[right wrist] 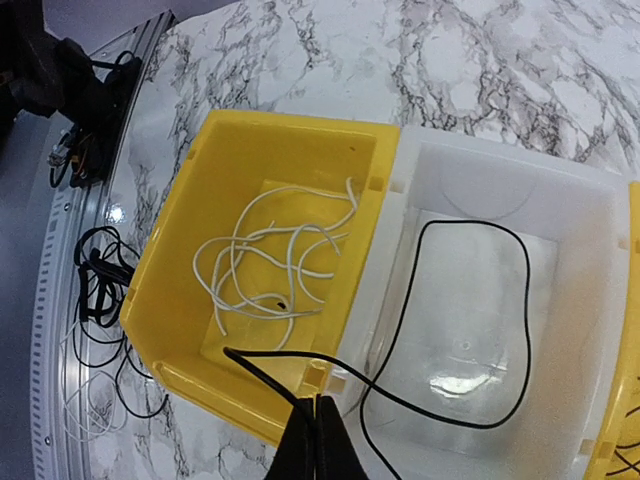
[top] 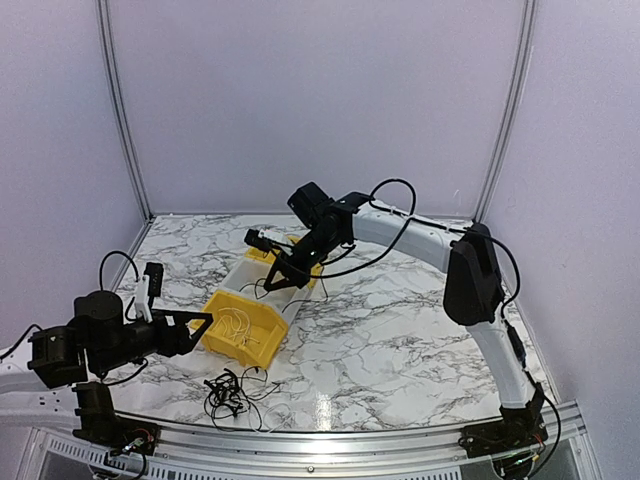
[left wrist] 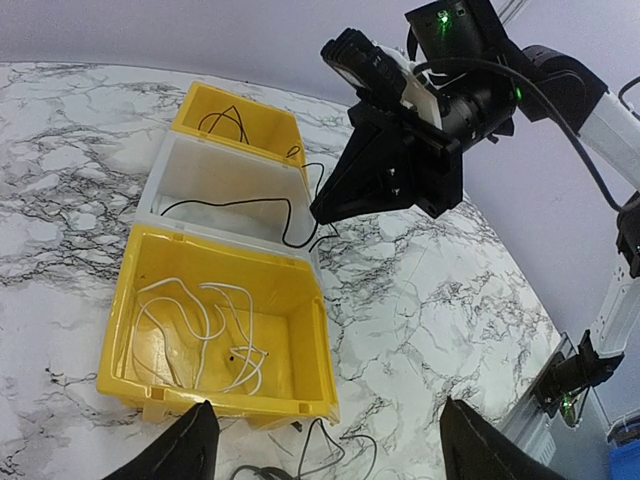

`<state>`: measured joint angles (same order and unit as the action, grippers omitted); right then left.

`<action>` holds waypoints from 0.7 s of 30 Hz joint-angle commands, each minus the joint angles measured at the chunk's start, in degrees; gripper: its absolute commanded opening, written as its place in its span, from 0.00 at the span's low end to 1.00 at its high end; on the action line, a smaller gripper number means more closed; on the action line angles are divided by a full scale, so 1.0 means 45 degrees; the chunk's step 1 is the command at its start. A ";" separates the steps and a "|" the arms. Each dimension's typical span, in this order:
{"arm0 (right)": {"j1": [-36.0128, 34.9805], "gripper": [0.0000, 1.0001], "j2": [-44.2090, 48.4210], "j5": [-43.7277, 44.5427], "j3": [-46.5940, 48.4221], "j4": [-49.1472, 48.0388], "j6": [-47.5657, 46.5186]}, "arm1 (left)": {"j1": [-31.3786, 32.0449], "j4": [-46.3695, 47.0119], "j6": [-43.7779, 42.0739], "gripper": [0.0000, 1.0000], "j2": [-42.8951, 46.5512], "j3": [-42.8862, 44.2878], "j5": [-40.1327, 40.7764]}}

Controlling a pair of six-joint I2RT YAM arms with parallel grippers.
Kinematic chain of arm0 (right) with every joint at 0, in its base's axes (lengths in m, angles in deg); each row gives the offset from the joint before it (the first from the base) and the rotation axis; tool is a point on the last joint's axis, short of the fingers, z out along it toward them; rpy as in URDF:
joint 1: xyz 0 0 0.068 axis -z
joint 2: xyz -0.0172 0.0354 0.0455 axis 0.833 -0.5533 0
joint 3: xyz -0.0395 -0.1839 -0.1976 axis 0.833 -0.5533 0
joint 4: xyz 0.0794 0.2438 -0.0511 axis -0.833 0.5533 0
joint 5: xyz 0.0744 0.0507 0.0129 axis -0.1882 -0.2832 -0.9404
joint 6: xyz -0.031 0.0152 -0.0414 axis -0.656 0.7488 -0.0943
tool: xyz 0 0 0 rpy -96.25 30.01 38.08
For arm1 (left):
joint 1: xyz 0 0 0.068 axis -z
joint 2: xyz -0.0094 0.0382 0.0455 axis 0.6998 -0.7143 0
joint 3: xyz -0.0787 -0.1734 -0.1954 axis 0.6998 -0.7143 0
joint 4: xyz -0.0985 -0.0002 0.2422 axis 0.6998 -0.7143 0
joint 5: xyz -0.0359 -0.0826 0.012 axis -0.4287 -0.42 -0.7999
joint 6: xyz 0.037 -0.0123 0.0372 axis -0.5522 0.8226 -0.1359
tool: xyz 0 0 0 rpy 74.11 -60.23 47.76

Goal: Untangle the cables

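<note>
A loose tangle of thin black and white cables (top: 232,392) lies on the marble near the front edge; it also shows in the right wrist view (right wrist: 95,290). My right gripper (right wrist: 318,415) is shut on a thin black cable (right wrist: 525,300); the cable loops inside the white bin (right wrist: 560,180), and a bend of it sticks out over the near yellow bin (right wrist: 200,200). Several white cables (right wrist: 280,260) lie in that yellow bin. My left gripper (left wrist: 335,460) is open and empty, just in front of the yellow bin (left wrist: 300,330), above the tangle's edge.
Three bins stand in a row: near yellow (top: 262,350), white (top: 240,272), far yellow (left wrist: 200,105) holding a black cable (left wrist: 235,120). The right arm (top: 420,235) reaches across the table over the bins. A metal rail (top: 350,445) runs along the front edge.
</note>
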<state>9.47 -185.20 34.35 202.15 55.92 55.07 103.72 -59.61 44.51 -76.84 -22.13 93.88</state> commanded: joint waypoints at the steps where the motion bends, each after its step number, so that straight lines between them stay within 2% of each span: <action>1: 0.0622 0.00 0.0165 0.0718 -0.0141 -0.0972 0.1801 | 0.0023 -0.0109 0.0070 0.80 -0.0200 -0.0109 0.0072; 9: 0.0271 0.00 -0.0405 0.4746 -0.0033 -0.1666 0.1281 | 0.0023 0.0087 0.0071 0.80 -0.0718 -0.0020 0.0144; 21: -0.0871 0.00 -0.1316 0.6770 0.0705 -0.2107 0.0336 | 0.0023 0.1050 -0.0291 0.80 -0.1611 -0.0062 0.0176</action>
<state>6.82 -188.89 58.79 202.61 48.44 57.89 103.72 -57.97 44.38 -82.70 -22.13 93.92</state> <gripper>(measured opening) 0.017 0.800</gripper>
